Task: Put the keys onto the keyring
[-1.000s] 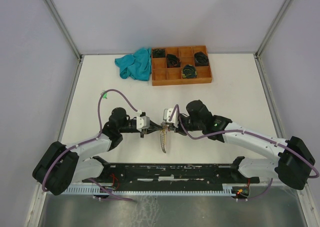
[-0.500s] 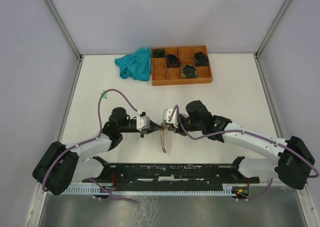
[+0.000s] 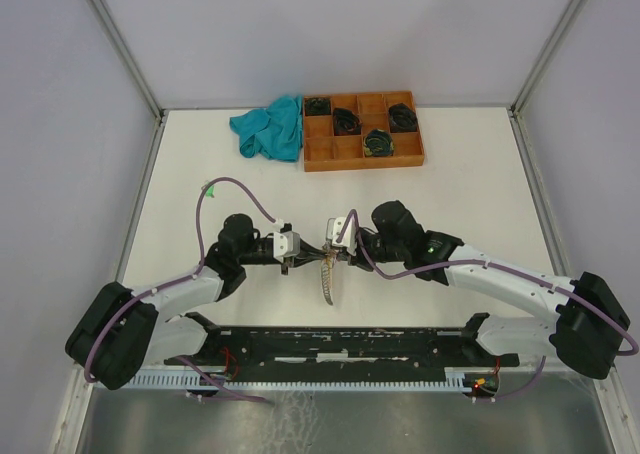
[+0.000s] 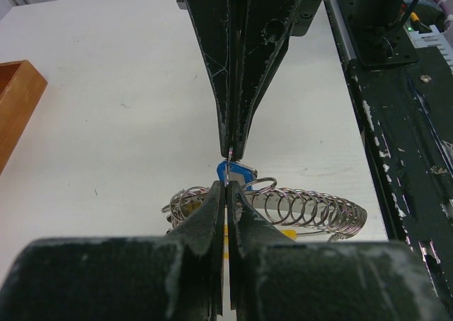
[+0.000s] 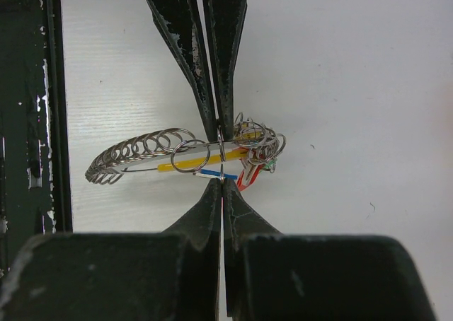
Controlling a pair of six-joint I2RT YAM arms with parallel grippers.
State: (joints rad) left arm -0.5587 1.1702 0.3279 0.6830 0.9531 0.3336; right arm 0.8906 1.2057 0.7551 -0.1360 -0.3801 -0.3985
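The keyring, keys bunched at one end, we see pinched by the tightly closed left tool and right tool, tips meeting over the bench.

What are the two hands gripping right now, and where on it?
Both hold the keyring: left hand and right hand pinch its thin wire from opposite sides, tips facing, beside the blue tag.
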